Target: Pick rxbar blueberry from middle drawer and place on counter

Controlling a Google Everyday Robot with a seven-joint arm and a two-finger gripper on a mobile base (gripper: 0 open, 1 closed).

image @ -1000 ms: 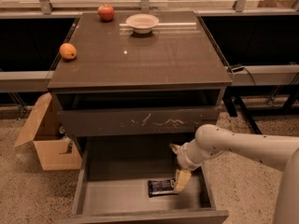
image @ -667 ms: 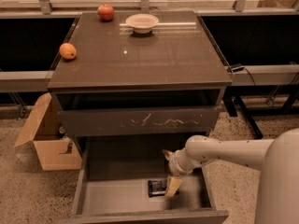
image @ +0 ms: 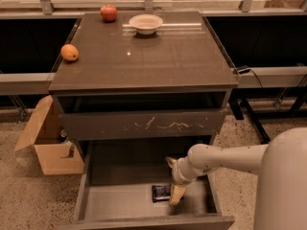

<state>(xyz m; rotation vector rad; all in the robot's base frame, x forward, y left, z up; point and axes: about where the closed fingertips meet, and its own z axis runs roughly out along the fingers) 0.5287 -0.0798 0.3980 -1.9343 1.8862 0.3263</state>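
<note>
The rxbar blueberry (image: 160, 192), a small dark wrapper with pale print, lies flat on the grey floor of the open middle drawer (image: 120, 207), right of centre. My gripper (image: 173, 178) reaches into the drawer from the right, just right of the bar. Its two yellowish fingers (image: 176, 194) stand apart; the lower one hides part of the bar's right end and nothing is held. The glossy dark counter (image: 158, 61) is the cabinet's top, above the scratched drawer front (image: 144, 124).
On the counter are a red apple (image: 109, 12), an orange (image: 70, 52) and a white bowl (image: 146, 23). An open cardboard box (image: 48, 140) stands on the floor to the left of the cabinet. Dark benches flank the cabinet.
My gripper has moved left and down inside the drawer, closing in on the bar's right end. The bar has not moved.
</note>
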